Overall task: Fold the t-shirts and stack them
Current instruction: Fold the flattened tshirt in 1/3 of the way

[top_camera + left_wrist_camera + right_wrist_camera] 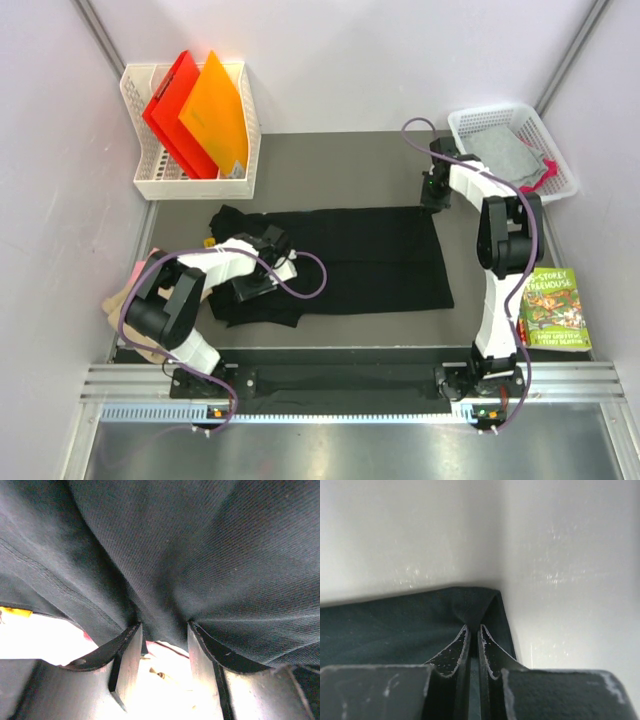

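A black t-shirt (360, 255) lies spread across the middle of the table, bunched at its left end. My left gripper (268, 262) is at that bunched end. In the left wrist view it (164, 627) is part open at a thick fold of the black cloth (210, 555), which drapes over both fingers. My right gripper (432, 196) is at the shirt's far right corner. In the right wrist view it (474, 628) is shut on that corner (470, 605), jaws almost together. Tan and pink shirts (125, 295) lie at the left table edge. The daisy patch is hidden.
A white rack (150, 180) with a red folder (170, 110) and an orange folder (215, 110) stands at the back left. A white basket (480, 120) holding grey and pink cloth is at the back right. A colourful picture book (555, 310) lies at the right front.
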Robot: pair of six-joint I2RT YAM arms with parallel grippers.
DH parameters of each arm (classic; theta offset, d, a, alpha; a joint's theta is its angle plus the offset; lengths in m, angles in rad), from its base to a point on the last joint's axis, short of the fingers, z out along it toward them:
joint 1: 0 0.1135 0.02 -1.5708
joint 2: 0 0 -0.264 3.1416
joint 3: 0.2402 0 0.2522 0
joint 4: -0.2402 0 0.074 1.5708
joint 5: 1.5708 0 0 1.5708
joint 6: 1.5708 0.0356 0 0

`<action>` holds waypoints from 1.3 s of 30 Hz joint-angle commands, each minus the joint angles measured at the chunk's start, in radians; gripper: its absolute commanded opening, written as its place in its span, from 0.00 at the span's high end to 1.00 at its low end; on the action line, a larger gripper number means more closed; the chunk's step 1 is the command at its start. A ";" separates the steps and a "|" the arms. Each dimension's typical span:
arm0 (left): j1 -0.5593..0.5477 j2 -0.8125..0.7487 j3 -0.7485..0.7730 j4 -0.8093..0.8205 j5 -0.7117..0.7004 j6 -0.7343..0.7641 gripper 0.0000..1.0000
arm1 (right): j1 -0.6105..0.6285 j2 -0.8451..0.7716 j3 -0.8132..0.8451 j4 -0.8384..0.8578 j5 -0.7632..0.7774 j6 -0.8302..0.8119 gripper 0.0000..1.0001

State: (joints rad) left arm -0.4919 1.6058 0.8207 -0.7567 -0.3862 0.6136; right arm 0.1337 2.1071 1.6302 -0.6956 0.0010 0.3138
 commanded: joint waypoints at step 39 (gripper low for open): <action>0.115 0.017 0.086 -0.007 0.033 0.031 0.52 | 0.128 -0.343 -0.192 -0.094 0.080 0.070 0.30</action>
State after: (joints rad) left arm -0.3828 1.6295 0.8837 -0.7689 -0.3573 0.6521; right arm 0.1616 1.8641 1.5608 -0.8005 0.1059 0.3321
